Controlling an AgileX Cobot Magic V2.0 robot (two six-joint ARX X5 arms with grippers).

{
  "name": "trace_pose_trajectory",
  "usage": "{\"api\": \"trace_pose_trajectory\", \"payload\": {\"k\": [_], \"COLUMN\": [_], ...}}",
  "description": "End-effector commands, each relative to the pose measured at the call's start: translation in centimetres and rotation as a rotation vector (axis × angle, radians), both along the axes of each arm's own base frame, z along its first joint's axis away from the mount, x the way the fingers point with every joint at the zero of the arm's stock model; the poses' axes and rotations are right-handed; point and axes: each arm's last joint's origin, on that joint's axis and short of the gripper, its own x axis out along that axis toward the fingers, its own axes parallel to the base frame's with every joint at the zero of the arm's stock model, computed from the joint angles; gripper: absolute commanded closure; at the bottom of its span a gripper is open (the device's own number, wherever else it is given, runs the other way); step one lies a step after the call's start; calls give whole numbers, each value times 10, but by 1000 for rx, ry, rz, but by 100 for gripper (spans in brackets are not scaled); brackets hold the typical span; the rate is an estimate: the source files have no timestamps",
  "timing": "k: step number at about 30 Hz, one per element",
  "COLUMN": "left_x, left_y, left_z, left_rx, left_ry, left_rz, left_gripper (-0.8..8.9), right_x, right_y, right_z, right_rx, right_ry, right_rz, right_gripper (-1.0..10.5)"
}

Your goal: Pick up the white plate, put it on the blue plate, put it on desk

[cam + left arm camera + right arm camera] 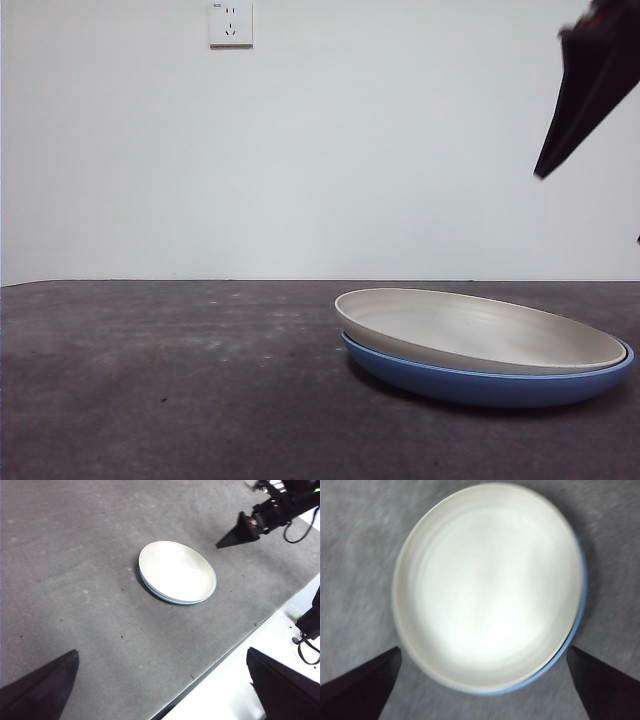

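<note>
The white plate (480,330) (176,570) (487,585) lies nested inside the blue plate (490,385) (170,599) (570,640) on the desk (170,380), right of centre. Only the blue rim shows under it. My right gripper (482,680) hovers above the stacked plates, open, with nothing between its jaws; it appears as a dark tip (585,90) at the upper right in the front view and beyond the plates (240,532) in the left wrist view. My left gripper (165,690) hangs open high over the desk, well away from the plates.
A wall socket (230,22) sits on the white wall behind. The desk's edge (225,655) runs near the plates, with a white surface and cables (307,640) beyond it.
</note>
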Motion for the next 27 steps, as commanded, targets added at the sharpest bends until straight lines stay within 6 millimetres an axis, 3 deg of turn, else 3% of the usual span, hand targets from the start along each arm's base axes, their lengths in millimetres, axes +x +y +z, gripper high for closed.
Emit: {"api": "trace_pose_trajectory", "payload": {"k": [1,10,21,27], "left_x": [0,2,2,2], "left_y": [0,-1,-2,-2], "left_z": [4,7,8,8], "left_rx": [-11,-18,-25,-25], "left_ry": [-21,-68,-78,-78], "left_rz": [-12,-24,-23,-23], "left_gripper": [187,187,187,187], "right_x": [17,51,64,65], "right_y": [-3,-3,-2,-2], "right_z": [-10,-51,-78,-80], "right_rx": [10,50,39,37], "right_ry": [31,124,191,196], "right_rz": [-40,-32,-32,-33], "right_gripper": [312,312,318,590]}}
